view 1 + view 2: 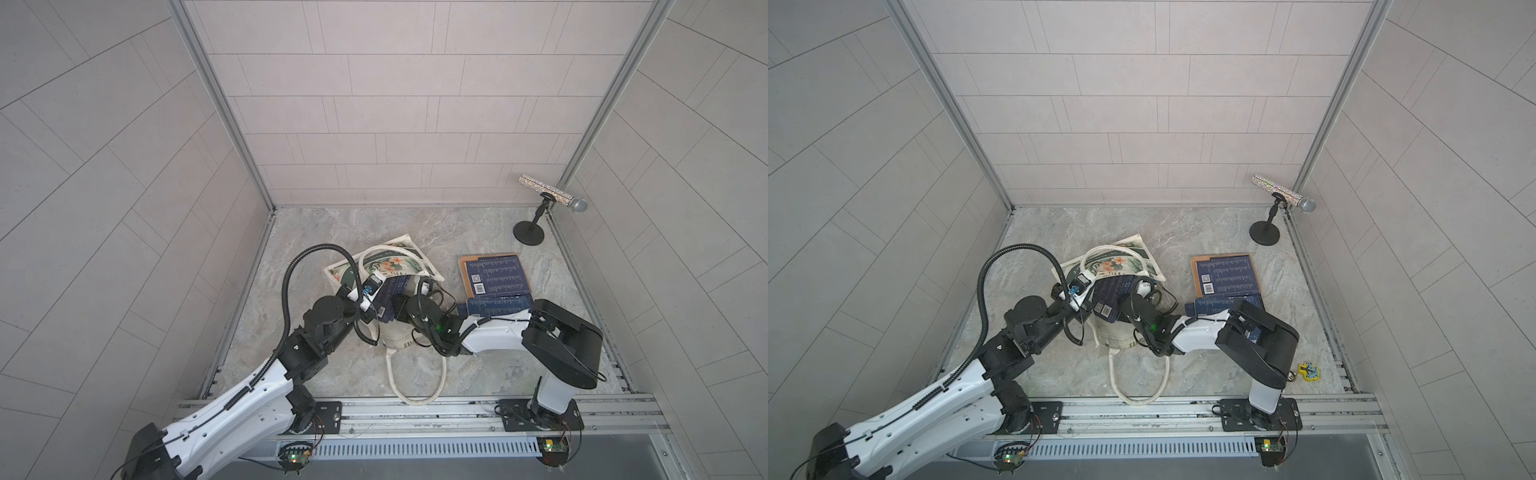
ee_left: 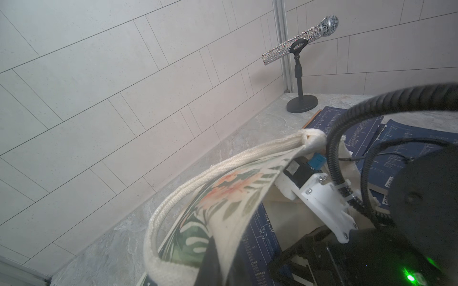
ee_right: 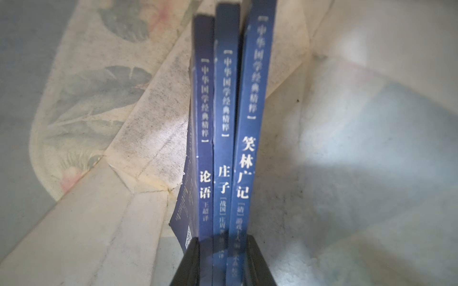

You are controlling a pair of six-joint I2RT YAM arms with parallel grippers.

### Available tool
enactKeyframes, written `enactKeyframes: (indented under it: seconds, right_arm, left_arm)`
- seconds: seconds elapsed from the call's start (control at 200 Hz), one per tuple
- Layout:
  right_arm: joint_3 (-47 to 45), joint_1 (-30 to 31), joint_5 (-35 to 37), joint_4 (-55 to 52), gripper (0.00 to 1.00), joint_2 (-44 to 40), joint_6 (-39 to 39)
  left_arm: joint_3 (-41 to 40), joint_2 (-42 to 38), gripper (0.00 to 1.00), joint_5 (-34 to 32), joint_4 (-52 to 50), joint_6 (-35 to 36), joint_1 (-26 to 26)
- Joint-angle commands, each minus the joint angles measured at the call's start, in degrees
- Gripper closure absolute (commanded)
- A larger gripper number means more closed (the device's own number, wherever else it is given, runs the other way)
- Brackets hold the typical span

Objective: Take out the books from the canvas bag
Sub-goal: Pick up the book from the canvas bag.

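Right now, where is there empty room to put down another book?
Bare marble runs along the back wall, from the canvas bag to the microphone stand. Another bare patch lies in front, between the bag's handle and the right arm's base. The middle is crowded around the bag and stacked books.

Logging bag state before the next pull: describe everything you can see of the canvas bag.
The canvas bag is a cream tote printed with green leaves and pink flowers, lying crumpled on the marble-look table between the arms. The left gripper pinches its upper panel, lifting the mouth open. One long handle lies looped on the table. The right gripper reaches inside, jaws around three navy books.
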Motion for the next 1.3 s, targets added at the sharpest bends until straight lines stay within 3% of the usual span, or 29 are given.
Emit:
enactKeyframes:
  seconds: [0.0, 0.29, 0.425, 0.54, 0.63, 0.765, 0.936, 1.101, 1.291]
  right_arm:
    - [3.03, 0.78, 2.94, -10.51, 0.72, -3.88, -4.64]
    - [-1.83, 2.62, 4.05, -13.78, 0.77, -11.14, -3.47]
    - [-4.71, 2.59, 3.52, -11.25, 0.56, -10.26, -3.1]
    - [-6.57, 2.22, 1.01, -6.21, 0.51, -8.52, -2.48]
    - [-7.9, 1.82, 0.23, -2.12, 0.51, -7.62, -1.56]
    - [-9.44, 0.79, 0.54, 0.96, 0.6, -6.77, 1.16]
    - [-12.85, 0.28, 2.7, 4.94, 0.61, -6.4, 4.59]
    - [-9.53, 0.28, -1.2, 4.31, 0.57, -4.0, 5.12]
    - [-5.37, 1.75, -4.86, -4.45, 0.55, -1.86, 7.84]
  left_arm:
    - [3.13, -0.63, 1.0, 0.93, 5.18, -0.13, -0.01]
    - [3.58, -0.12, 1.0, -0.22, 4.57, -0.31, 0.19]
    - [3.67, 0.11, 1.0, -0.05, 4.38, -0.58, 0.2]
    - [3.8, 0.03, 1.0, -0.04, 4.39, -0.75, 0.2]
    - [3.73, -0.14, 1.0, -0.05, 4.3, -0.76, 0.21]
    - [3.61, -0.28, 1.0, -0.13, 4.28, -0.76, 0.2]
    - [3.73, -0.34, 1.0, -0.01, 4.37, -0.75, 0.2]
    - [3.72, -0.36, 1.0, 0.08, 4.3, -0.9, 0.28]
    - [3.74, -0.52, 1.0, 0.14, 4.23, -1.11, 0.38]
